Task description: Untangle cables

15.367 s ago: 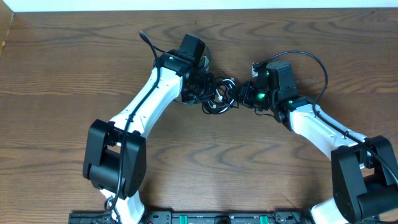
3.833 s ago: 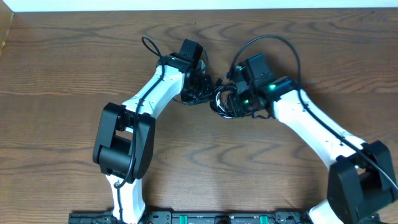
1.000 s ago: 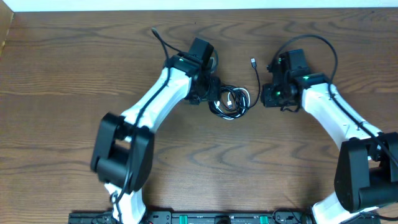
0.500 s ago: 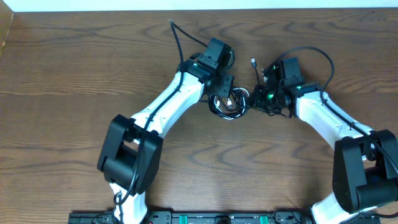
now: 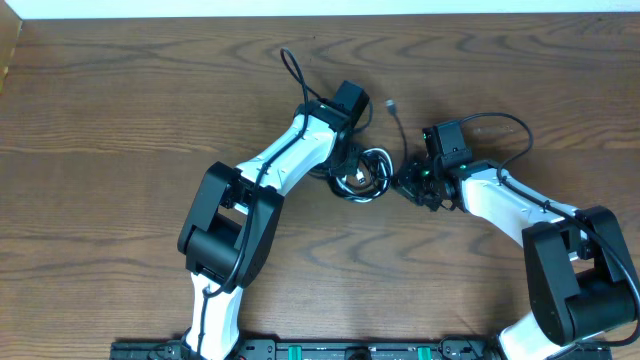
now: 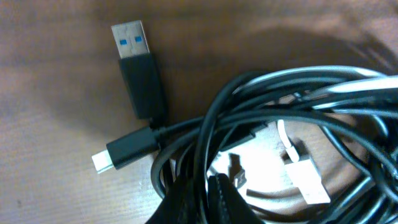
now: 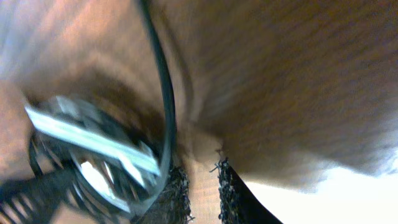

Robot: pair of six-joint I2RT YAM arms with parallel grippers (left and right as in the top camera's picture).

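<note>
The cables (image 5: pixel 366 176) lie as a tangled coil of black strands at mid-table. My left gripper (image 5: pixel 347 157) reaches down onto the coil's left side. In the left wrist view the bundle (image 6: pixel 292 106) fills the frame, with a USB-A plug (image 6: pixel 132 41), a smaller black plug (image 6: pixel 121 154) and a white plug (image 6: pixel 308 182). The left gripper (image 6: pixel 204 186) is shut on black strands. My right gripper (image 5: pixel 409 182) sits just right of the coil. Its fingertips (image 7: pixel 198 175) stand narrowly apart with bare wood between them. One black strand (image 7: pixel 163 93) runs past the left finger.
A loose black strand leads up from the coil to a small plug (image 5: pixel 392 103) lying on the wooden table (image 5: pixel 120 150). The thick arm wires (image 5: pixel 291 66) loop above the left arm and the right arm (image 5: pixel 505 122). A white wall edge lines the table's far side.
My left gripper has dropped onto the coil and shut on its strands. The right gripper has moved slightly right and nearer, up against the coil. The loose plug has shifted slightly left.
</note>
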